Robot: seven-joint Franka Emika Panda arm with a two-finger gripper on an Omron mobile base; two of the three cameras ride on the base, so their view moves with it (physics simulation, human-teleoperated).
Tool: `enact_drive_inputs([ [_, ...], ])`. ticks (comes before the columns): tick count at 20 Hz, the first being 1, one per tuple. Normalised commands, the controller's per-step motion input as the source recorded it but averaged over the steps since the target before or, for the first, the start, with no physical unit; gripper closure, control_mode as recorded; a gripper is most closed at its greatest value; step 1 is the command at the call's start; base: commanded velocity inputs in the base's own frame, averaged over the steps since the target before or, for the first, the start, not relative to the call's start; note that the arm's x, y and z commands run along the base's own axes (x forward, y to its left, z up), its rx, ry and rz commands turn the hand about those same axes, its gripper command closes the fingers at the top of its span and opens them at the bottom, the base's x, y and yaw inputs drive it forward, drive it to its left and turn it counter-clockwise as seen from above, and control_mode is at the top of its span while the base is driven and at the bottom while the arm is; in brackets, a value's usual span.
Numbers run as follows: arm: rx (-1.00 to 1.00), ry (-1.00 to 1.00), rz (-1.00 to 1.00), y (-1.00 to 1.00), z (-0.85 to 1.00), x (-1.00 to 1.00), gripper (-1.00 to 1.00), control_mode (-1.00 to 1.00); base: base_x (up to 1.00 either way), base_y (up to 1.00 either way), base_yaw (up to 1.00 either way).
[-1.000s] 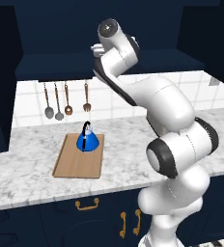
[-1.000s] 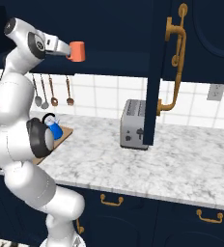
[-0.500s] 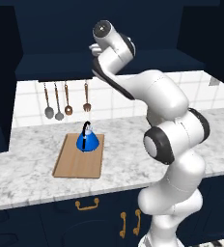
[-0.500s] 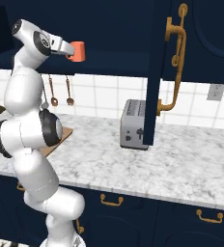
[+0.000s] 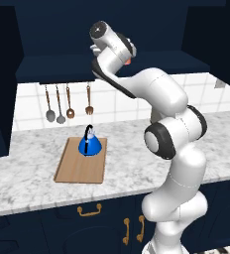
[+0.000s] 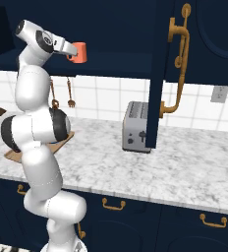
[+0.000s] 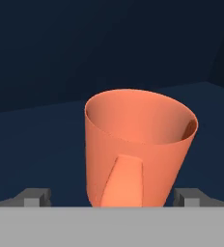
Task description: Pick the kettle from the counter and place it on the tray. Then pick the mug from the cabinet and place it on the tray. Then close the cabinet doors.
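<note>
Gripping: gripper [image 6: 74,52] open, not yet closed on the mug [image 6: 78,51], fingers at both sides.
Mug location: still on the cabinet [image 6: 111,29] shelf.
Kettle [image 5: 89,143]: on the tray [image 5: 80,166], toward 12 o'clock.

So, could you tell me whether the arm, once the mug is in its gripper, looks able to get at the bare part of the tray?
Probably yes. The mug is still in the cabinet, high above the counter; the kettle fills only the far end of the tray, and nothing stands over the bare near part.
</note>
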Motion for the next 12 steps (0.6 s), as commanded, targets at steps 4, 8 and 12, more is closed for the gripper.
enact_drive_inputs([
  [4,0.0,0.0,-0.09,0.0,0.0,0.06,-1.0,-1.0,0.0,0.0,0.0],
  [8,0.0,0.0,-0.15,-0.05,-0.05,0.02,1.0,-1.0,0.0,0.0,0.0],
  [12,0.0,0.0,-0.1,-0.14,-0.11,0.02,1.0,-1.0,0.0,0.0,0.0],
])
